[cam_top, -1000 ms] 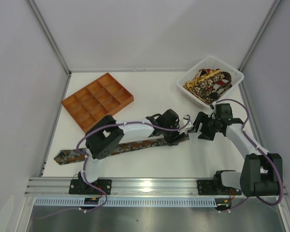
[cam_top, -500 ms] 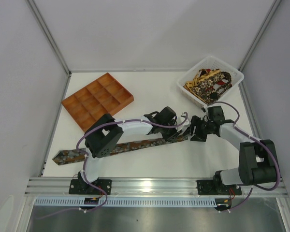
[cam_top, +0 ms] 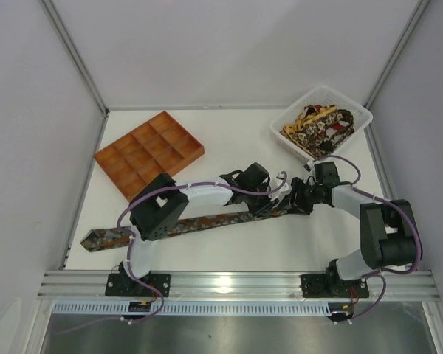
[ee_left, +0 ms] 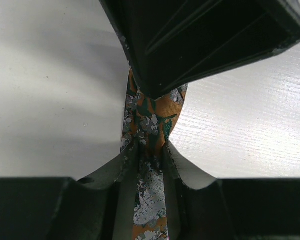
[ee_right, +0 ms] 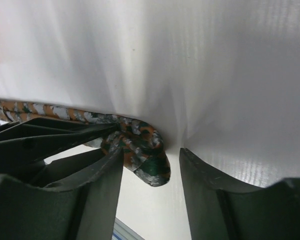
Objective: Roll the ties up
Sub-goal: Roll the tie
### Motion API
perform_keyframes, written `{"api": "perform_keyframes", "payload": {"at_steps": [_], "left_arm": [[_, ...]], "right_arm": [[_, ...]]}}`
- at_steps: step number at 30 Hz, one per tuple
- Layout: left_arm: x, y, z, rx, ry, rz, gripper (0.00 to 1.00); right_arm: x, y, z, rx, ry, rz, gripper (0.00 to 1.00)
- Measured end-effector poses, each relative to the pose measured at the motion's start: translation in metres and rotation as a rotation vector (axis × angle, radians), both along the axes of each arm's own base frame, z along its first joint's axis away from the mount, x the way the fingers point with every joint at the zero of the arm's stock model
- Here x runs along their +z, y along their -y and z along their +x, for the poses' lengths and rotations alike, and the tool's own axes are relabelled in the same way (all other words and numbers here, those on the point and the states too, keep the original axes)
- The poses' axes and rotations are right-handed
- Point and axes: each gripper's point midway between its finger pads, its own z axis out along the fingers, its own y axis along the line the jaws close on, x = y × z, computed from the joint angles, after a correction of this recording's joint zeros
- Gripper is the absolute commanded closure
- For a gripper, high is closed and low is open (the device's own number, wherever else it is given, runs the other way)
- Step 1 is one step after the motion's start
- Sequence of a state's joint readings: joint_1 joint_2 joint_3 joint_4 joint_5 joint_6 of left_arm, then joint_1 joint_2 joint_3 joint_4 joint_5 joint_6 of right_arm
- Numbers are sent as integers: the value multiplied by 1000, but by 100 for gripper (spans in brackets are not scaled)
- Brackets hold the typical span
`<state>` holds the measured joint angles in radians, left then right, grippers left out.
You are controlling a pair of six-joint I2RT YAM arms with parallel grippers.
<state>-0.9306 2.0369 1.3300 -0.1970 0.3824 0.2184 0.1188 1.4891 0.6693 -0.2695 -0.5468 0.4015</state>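
Observation:
One patterned orange, grey and green tie (cam_top: pixel 207 221) lies stretched across the table from near left to centre right. My left gripper (cam_top: pixel 275 206) is shut on its narrow right end, and the fabric (ee_left: pixel 152 110) is pinched between the two fingers (ee_left: pixel 121 170). My right gripper (cam_top: pixel 294 199) faces it from the right, open, its jaws on either side of the curled tie tip (ee_right: pixel 149 150). The left finger (ee_right: pixel 97 192) is next to the fabric, while the right finger (ee_right: pixel 215 192) stands apart from it. More ties (cam_top: pixel 319 127) lie heaped in the basket.
A white basket (cam_top: pixel 354 110) stands at the back right, just beyond the right arm. An orange compartment tray (cam_top: pixel 149 153) sits at the back left. The tie's wide pointed end (cam_top: pixel 96 239) lies close to the table's near left edge.
My right gripper has moved left up to the tie's end and its jaws have narrowed. The left gripper has closed on the tie and shifted it slightly.

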Motion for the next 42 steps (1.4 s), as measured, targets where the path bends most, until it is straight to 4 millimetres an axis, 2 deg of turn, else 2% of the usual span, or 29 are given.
{"api": "perform_keyframes", "payload": {"at_steps": [3, 9, 14, 17, 20, 21, 24, 30, 34, 39, 42], "left_arm": [[0, 1, -1, -4, -4, -2, 68], [0, 3, 0, -4, -11, -8, 67], [0, 2, 2, 1, -18, -11, 67], [0, 2, 3, 4, -23, -13, 67], [0, 2, 3, 3, -28, -16, 66], [1, 2, 2, 3, -31, -17, 65], [1, 2, 1, 3, -39, -19, 62], [3, 0, 0, 32, -76, -18, 54], [16, -11, 0, 103, -119, -34, 54], [56, -22, -3, 261, -189, -166, 62], [72, -19, -7, 312, -217, -250, 60]], "right_arm": [[3, -5, 1, 17, 13, 25, 43], [6, -13, 2, 51, 26, 72, 46], [0, -20, -6, 82, 3, 87, 40], [1, -24, -8, 98, 7, 106, 39], [0, -25, -8, 103, 8, 109, 50], [-2, -25, -9, 103, 3, 106, 58], [-7, -25, -11, 106, -15, 98, 67], [-12, -22, -15, 109, -30, 64, 73], [-13, -19, -14, 107, -34, 36, 78], [-14, -17, -16, 96, -41, -13, 81], [-13, -19, -18, 104, -37, -28, 79]]}}
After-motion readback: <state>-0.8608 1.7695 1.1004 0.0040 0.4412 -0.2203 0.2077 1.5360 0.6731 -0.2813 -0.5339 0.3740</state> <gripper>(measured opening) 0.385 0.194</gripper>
